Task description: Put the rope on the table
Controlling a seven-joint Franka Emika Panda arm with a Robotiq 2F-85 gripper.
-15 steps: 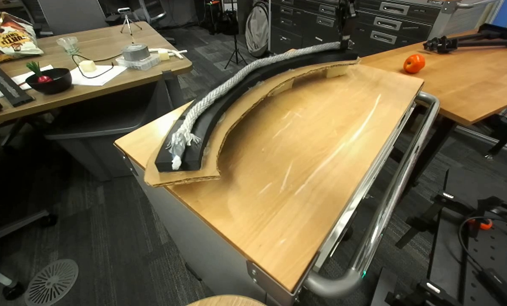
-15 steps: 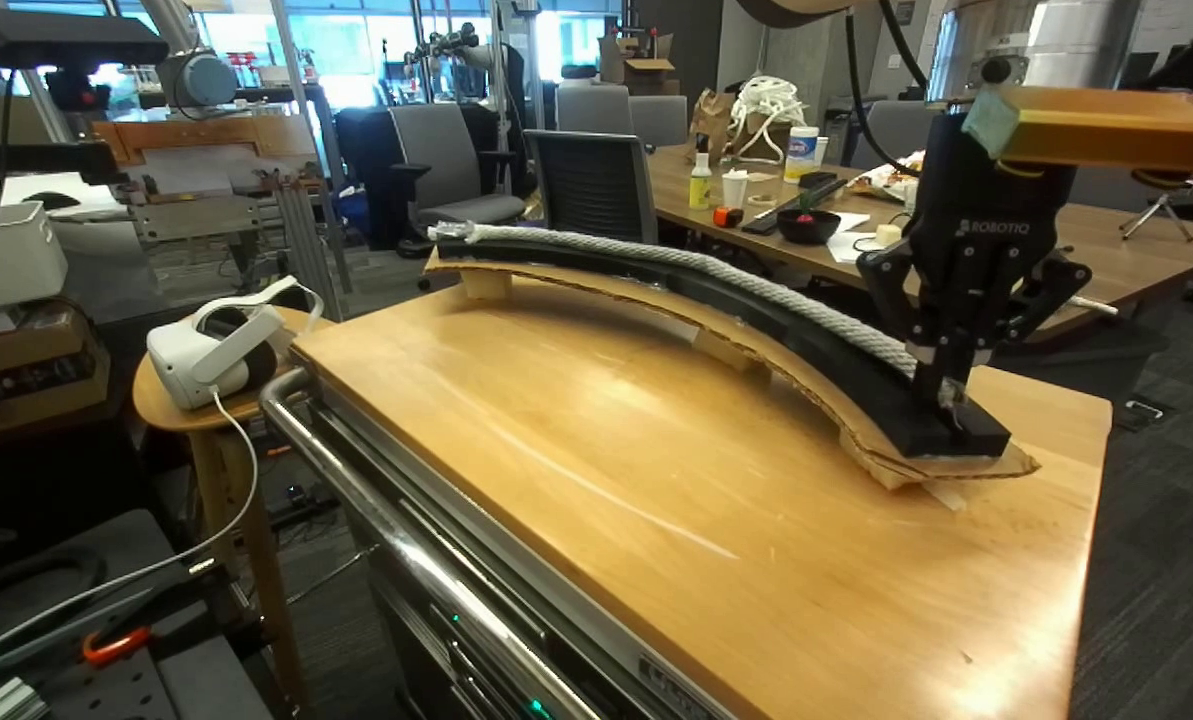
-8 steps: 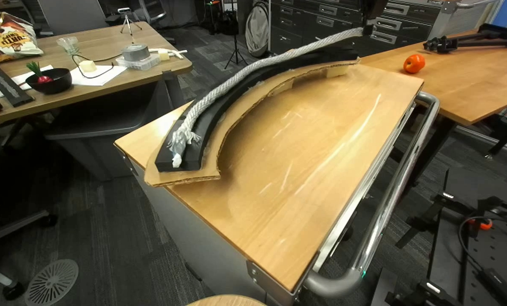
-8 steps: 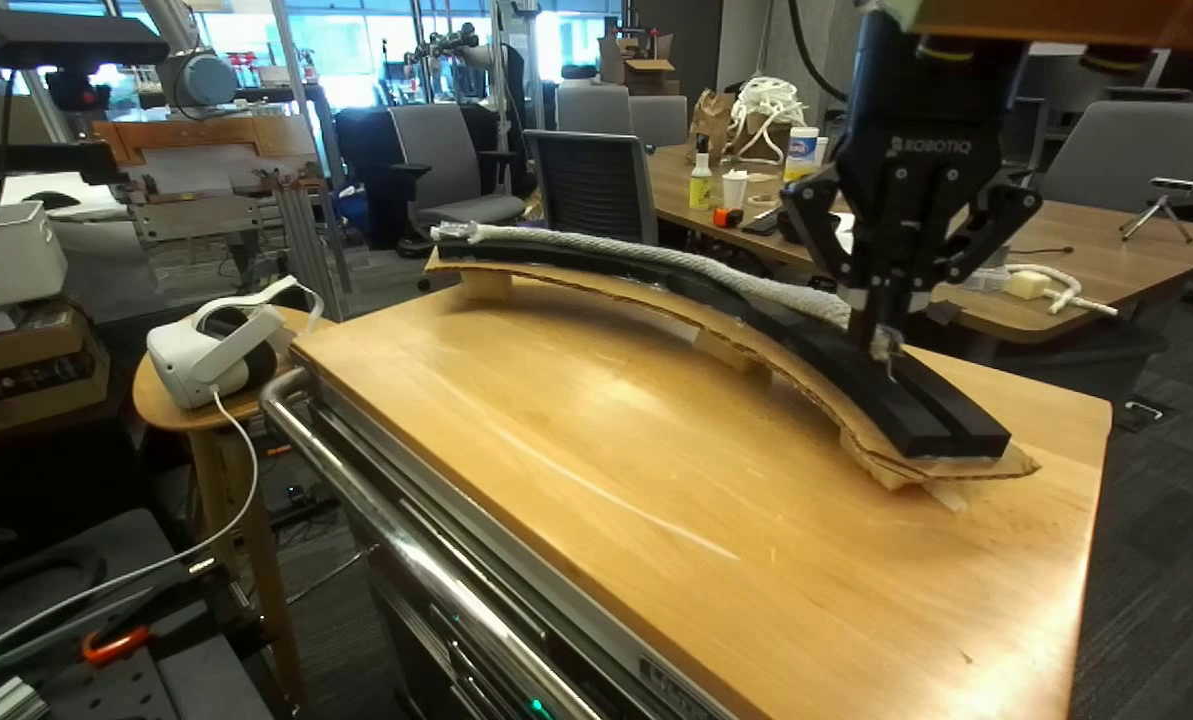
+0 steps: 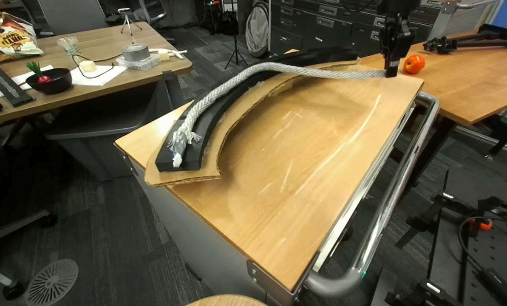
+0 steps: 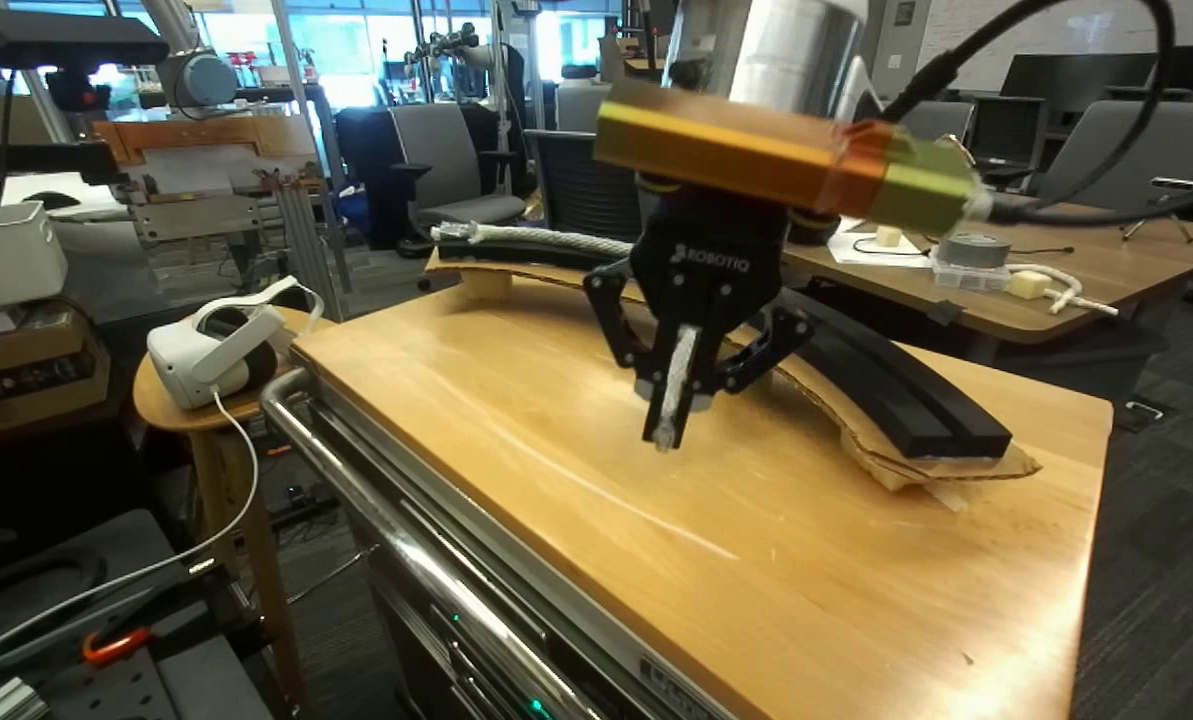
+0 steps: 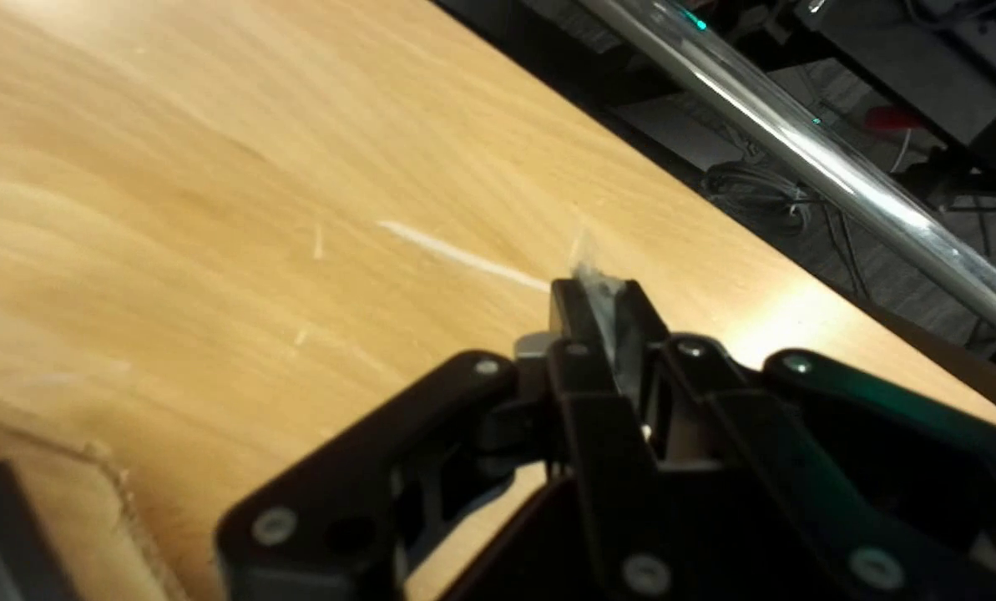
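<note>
We see the gripper (image 6: 664, 440) pinching one end of the rope (image 5: 232, 81) over the table (image 5: 304, 170). From it the rope curves away onto the black strip (image 6: 881, 372), where its frayed far end lies. Beneath it we find the table glossy, with a pale streak (image 7: 464, 257), and, past the edge, the rail (image 7: 823, 159). Farther off from it we make out drawers (image 5: 312, 21), a tomato (image 5: 414, 63) and, on a stool (image 6: 181, 420), a headset (image 6: 186, 360).
</note>
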